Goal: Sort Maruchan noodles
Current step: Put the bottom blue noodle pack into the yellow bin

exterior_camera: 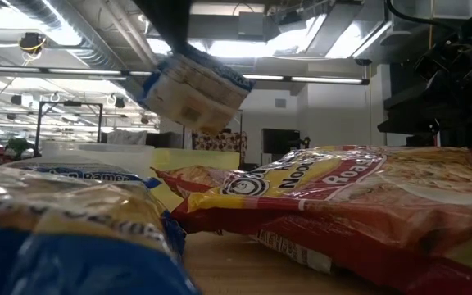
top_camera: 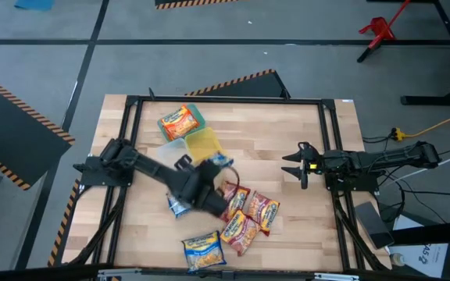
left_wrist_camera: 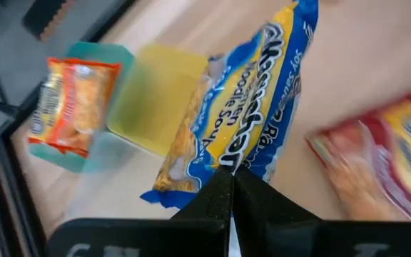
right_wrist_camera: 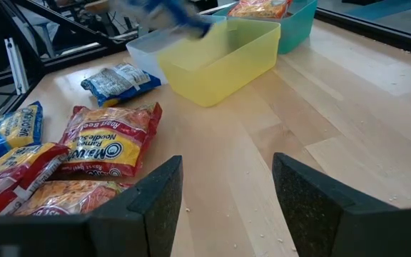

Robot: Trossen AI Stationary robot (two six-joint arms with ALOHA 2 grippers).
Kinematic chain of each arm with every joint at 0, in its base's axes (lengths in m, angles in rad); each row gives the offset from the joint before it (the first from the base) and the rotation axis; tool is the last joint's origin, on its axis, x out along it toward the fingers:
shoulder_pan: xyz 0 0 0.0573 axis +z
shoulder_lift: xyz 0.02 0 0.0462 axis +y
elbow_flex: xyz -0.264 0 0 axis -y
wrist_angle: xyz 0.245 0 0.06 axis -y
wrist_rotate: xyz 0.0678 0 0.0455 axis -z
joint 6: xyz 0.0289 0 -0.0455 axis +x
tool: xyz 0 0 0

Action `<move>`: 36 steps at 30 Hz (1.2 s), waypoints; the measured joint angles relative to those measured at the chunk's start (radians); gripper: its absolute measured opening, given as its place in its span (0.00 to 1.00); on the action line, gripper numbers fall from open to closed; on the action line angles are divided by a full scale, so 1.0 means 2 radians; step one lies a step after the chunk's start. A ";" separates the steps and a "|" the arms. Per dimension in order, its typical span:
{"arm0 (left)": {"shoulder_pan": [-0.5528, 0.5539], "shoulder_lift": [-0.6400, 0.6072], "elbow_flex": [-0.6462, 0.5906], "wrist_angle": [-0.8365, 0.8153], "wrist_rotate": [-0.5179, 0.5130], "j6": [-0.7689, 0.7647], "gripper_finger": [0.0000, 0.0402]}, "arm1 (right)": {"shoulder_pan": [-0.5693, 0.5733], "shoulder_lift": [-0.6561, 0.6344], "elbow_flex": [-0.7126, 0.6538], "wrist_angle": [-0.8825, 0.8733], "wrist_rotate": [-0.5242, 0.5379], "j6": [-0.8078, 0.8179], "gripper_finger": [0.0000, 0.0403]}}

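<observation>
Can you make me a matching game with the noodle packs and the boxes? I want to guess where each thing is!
Things:
1. orange packet
2. blue-and-white packet
3. yellow container
4. right gripper

Places or states:
A. pinched in the left gripper, up off the table
B. open, holding nothing, at the table's right side
C. lying in the green container
D. between the green container and the clear container, with no packet seen inside

Pairs: 1-C, 2-A, 3-D, 4-B
</observation>
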 joint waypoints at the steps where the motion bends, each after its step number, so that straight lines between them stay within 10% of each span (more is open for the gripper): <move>1: 0.010 0.000 0.000 0.000 -0.003 0.005 0.00 | 0.000 0.000 0.000 0.000 0.000 0.000 0.51; 36: 0.204 0.000 -0.036 0.000 0.146 -0.049 0.00 | 0.000 0.067 0.000 0.000 0.000 -0.004 0.51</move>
